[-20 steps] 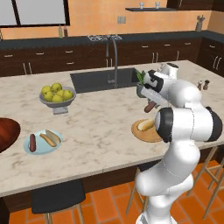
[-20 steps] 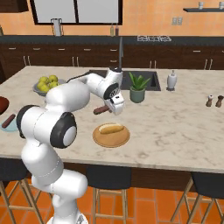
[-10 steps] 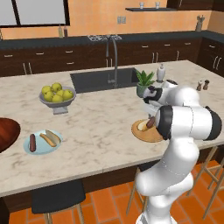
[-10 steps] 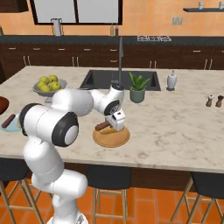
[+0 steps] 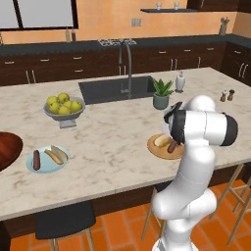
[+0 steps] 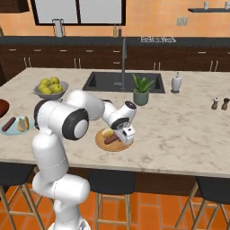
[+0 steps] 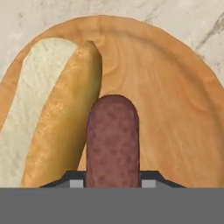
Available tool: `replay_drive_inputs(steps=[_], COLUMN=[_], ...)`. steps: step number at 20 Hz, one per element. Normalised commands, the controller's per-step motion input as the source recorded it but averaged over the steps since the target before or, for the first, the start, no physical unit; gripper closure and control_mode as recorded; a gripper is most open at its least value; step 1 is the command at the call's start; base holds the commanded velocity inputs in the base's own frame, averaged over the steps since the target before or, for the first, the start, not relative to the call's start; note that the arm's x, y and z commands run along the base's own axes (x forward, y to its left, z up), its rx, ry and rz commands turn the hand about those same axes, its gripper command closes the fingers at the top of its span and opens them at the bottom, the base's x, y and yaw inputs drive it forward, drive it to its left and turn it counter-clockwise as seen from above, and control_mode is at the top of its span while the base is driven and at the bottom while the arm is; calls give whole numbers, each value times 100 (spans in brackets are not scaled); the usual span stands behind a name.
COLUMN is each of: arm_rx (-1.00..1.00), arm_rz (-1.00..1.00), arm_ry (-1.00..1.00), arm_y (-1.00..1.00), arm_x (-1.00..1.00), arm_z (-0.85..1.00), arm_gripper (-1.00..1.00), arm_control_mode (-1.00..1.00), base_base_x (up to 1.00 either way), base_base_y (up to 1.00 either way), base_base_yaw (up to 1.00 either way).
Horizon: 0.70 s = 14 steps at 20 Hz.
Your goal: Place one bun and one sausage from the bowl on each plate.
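The pale marble counter [image 5: 112, 147] is viewed from behind and above, once from the arm's left and once from its right; the round tan wooden plate [image 6: 99, 140] is shared by both. That plate [image 7: 175, 109] is seen very close, from directly above.

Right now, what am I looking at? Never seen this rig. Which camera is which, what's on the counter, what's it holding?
It is a rendered kitchen with a white robot arm on a mobile base. Two cameras sit behind the arm, left and right; the third looks along the gripper. The gripper is low over the tan plate, with a sausage between its fingers, beside a bun. Whether the sausage already rests on the plate is unclear. Further left, the blue plate already holds a bun and a sausage, next to the brown bowl. A grey fruit bowl and a potted plant also stand there.
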Motion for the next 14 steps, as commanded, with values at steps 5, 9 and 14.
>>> replay_drive_inputs(steps=[5,9,14], arm_rx=[0,3,2], arm_rz=[0,0,-2], arm_ry=[-9,-17,-17], arm_y=[0,0,0], arm_x=[5,0,0], arm_z=[-50,3,34], arm_gripper=[-100,-100,-100], arm_control_mode=[-100,-100,-100], base_base_x=[0,0,0], base_base_y=[0,0,0], base_base_yaw=[0,0,0])
